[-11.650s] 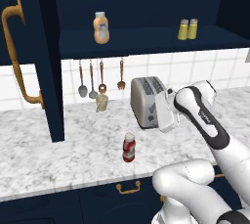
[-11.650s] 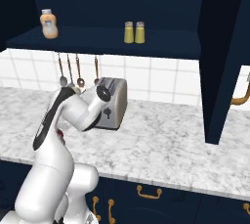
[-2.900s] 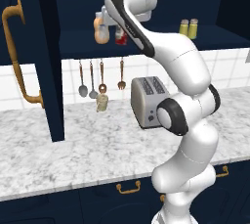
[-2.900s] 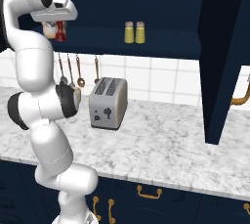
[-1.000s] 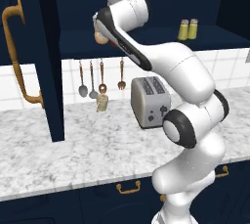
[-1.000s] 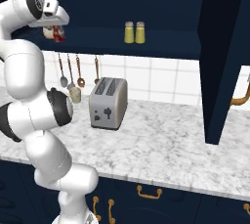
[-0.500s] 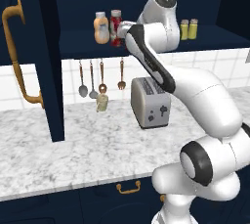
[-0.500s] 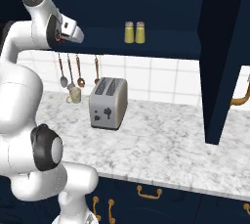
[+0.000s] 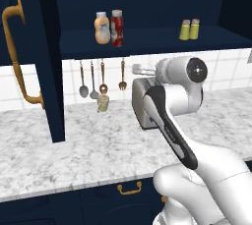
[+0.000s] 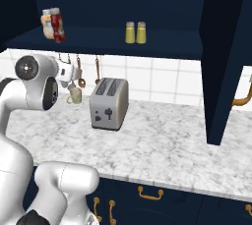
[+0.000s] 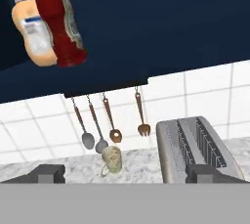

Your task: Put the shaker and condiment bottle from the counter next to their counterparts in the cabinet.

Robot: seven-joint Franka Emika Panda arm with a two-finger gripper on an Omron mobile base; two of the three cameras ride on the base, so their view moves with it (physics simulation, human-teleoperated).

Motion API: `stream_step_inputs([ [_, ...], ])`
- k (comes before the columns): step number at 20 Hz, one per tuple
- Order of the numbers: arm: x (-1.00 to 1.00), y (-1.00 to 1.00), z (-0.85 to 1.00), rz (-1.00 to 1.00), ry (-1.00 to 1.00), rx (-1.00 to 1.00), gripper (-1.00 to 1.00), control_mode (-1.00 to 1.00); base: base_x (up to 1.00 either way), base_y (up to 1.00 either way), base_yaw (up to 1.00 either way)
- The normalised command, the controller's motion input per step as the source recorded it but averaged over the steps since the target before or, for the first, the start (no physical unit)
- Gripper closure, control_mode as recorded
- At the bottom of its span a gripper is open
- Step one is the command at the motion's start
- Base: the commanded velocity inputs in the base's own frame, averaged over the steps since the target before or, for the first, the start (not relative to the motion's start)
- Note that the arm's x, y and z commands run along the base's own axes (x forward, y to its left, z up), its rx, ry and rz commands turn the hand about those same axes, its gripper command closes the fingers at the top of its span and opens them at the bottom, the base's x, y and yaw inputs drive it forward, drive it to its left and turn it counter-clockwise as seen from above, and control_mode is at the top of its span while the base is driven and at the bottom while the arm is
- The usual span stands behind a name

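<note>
A: The navy cabinet (image 9: 147,42) shelf carries the red condiment bottle (image 9: 117,27) touching the peach-orange squeeze bottle (image 9: 102,28); two yellow shakers (image 9: 190,29) stand together, well apart from them.

B: The gripper (image 11: 125,173) is spread wide, empty. A bottle like that probably handles light, rigid, slick; best pinched mid-body

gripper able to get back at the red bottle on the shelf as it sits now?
Probably yes. The red bottle stands upright at the open front of the cabinet shelf, right beside the orange bottle. The gripper is open, below shelf level, nothing between. The orange bottle's closeness is the only squeeze.
</note>
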Motion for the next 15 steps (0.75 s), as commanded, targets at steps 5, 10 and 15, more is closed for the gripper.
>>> stream_step_inputs([
  [5,-1.00,-0.02,-0.90,0.05,-0.23,0.00,-1.00,-1.00,0.00,0.00,0.00],
  [10,-0.87,0.00,-1.00,0.04,-0.07,0.00,-1.00,-1.00,0.00,0.00,0.00],
  [15,-0.37,0.00,-0.71,0.02,0.01,0.00,-1.00,-1.00,0.00,0.00,0.00],
])
